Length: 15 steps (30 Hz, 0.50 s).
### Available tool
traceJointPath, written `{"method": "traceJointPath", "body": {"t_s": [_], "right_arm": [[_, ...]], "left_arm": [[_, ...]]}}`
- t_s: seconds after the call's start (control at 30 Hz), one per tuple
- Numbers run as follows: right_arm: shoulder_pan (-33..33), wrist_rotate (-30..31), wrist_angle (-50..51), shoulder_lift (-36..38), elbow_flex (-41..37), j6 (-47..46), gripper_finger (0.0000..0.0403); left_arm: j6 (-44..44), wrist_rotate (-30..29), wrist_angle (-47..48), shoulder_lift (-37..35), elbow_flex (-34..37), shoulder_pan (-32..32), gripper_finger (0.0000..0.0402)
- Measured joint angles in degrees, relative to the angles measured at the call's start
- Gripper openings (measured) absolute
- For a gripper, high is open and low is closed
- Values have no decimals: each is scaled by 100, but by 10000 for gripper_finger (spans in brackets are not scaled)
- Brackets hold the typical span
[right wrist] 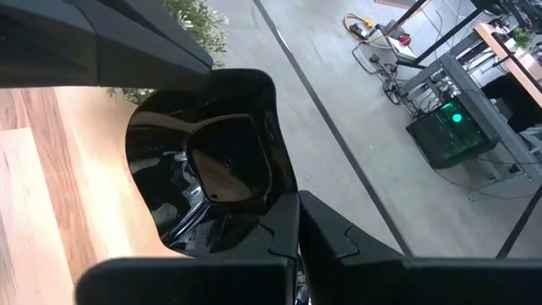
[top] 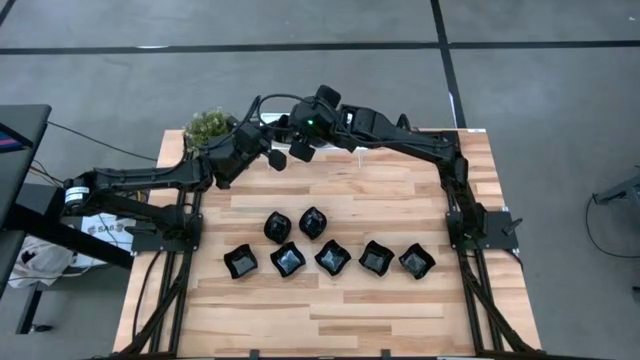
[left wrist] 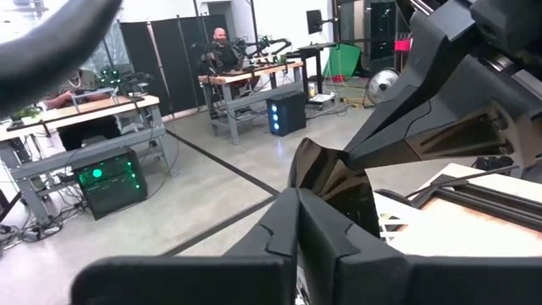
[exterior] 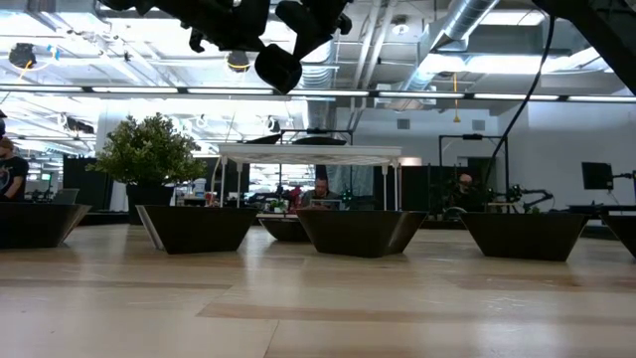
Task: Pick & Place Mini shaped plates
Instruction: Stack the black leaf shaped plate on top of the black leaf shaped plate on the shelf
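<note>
At the back left corner of the worktop [top: 350,320] stands one small potted plant [top: 210,125], clear of the work. Just to its right the two arms meet in the air above the back edge. The left gripper [left wrist: 296,199] has its fingers closed tight, and their tips appear to pinch the rim of a glossy black plate [right wrist: 212,161], which is seen edge-on in the left wrist view. The right gripper [right wrist: 296,203] comes in from the other side with its fingers also fully closed, clamped on the near rim of the same plate, whose hollow faces its camera.

With one plate gripped from both sides and held well above the wood, this looks like a hand-over between the arms, probably so the plate can reach a spot one arm cannot reach comfortably. Which arm is giving it up I cannot tell. One white rack [exterior: 308,151] stands below and just right of the meeting point.

Seven more plates [top: 240,262] sit on the worktop in the middle, spaced apart so fingers can get at each rim: two in a back row and five in a front row. That makes eight plates in view.
</note>
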<state>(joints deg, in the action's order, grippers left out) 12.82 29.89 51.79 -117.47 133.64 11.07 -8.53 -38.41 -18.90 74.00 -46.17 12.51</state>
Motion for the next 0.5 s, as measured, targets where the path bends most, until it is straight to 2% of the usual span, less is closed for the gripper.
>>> {"method": "traceJointPath", "body": {"t_s": [0.5], "right_arm": [[-4,-131,-36,0,0,2,0]], "left_arm": [[-1,48,6,-4,2,-2,4]]}}
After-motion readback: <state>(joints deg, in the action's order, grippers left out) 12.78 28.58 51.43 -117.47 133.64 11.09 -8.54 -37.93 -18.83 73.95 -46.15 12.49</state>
